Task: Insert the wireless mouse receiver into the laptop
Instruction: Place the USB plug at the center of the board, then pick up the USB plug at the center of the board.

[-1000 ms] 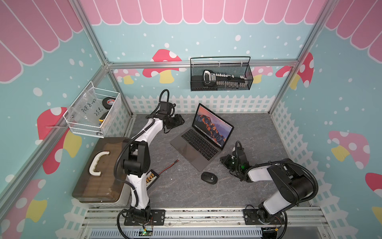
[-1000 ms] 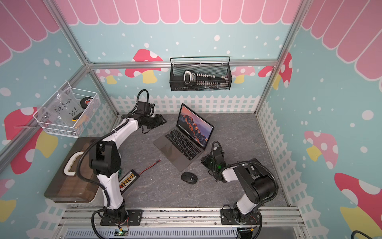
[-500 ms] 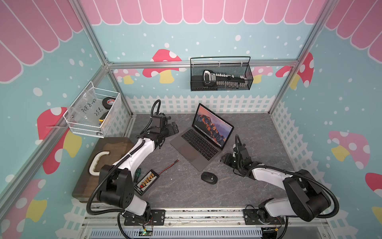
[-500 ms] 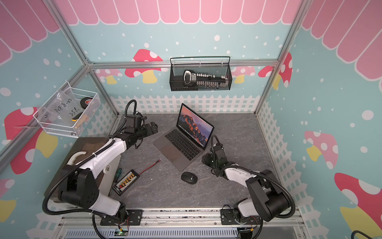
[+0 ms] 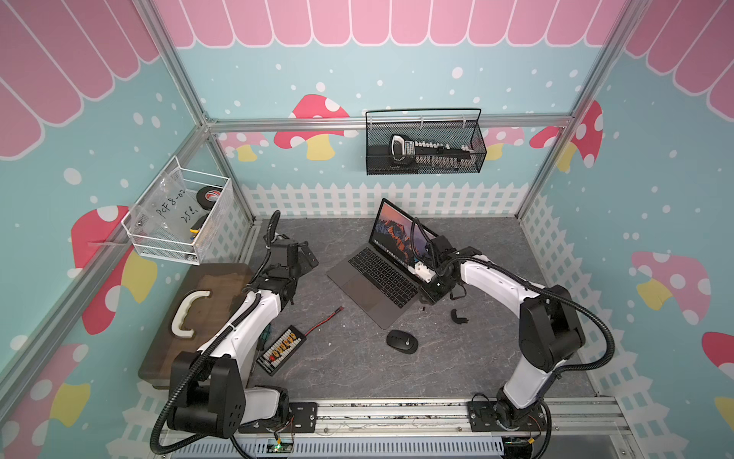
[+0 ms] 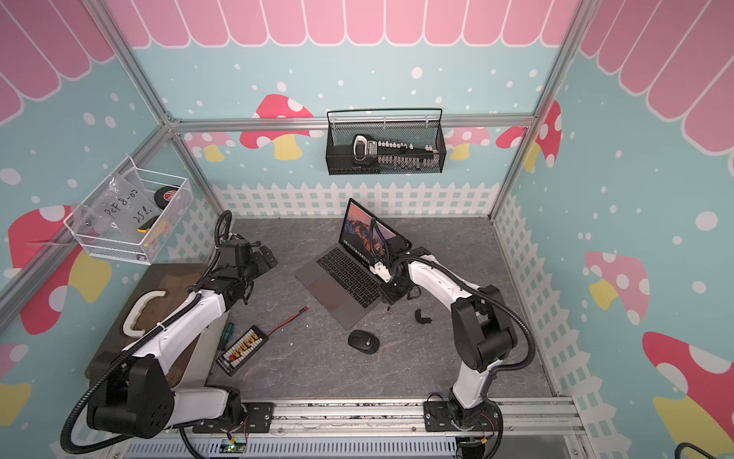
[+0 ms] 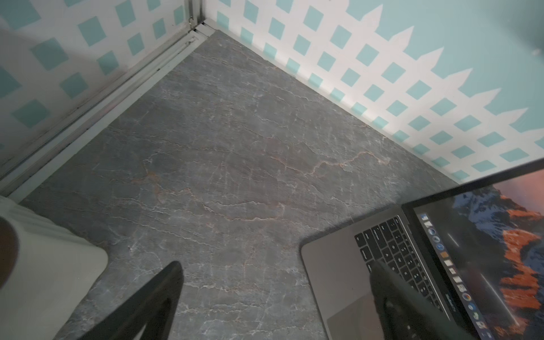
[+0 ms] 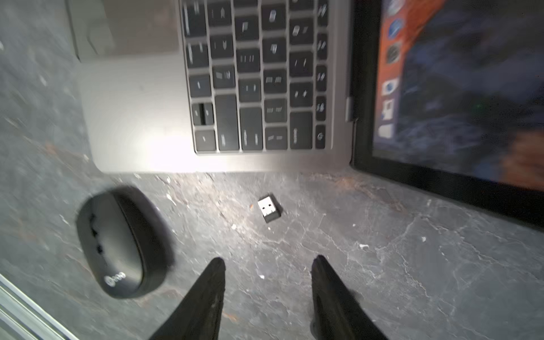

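Grey marbled surface (image 8: 382, 259) carrying all items. Right jaws standing partly open, gripping nothing. Wireless mouse receiver (image 8: 268, 208) lying loose just ahead of them, short of laptop (image 8: 138, 123) edge, with mouse (image 8: 123, 241) near. Left jaws gaping wide, empty, near laptop's left end. Risk: tiny stub skidding or tipping under off-centre closing, then reaching port misaligned.
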